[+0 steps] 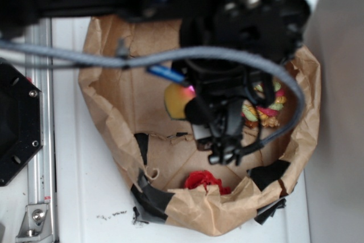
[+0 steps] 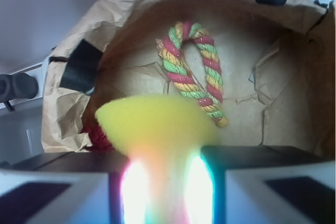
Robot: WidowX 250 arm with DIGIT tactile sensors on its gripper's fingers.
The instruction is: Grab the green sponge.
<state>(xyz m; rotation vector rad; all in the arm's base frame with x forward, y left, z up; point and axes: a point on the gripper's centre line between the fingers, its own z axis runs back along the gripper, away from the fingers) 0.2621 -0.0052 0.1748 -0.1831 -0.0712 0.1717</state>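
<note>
Brown paper bag (image 1: 119, 112), rim folded down and patched with black tape (image 1: 152, 202), standing open-topped on a white bench (image 1: 85, 197). Black robot arm reaching down into the bag from above, a grey cable (image 1: 85, 61) looping across it. Claw (image 1: 219, 140) closed on the green sponge (image 2: 155, 124): in the wrist view the yellow foam sits pinched between the two fingers (image 2: 52, 192), its lower part washed out by bright glare, its rounded upper edge standing clear above them. In the exterior view the sponge (image 1: 177, 102) shows as a yellow patch just left of the claw, over the bag's floor; whether it touches the floor cannot be told. Braided rope ring (image 2: 194, 69), red, yellow and green, lying on the bag floor beyond the sponge, apart from it. Red cloth-like lump (image 1: 205, 179) against the near bag wall, well apart from the rope ring.
</note>
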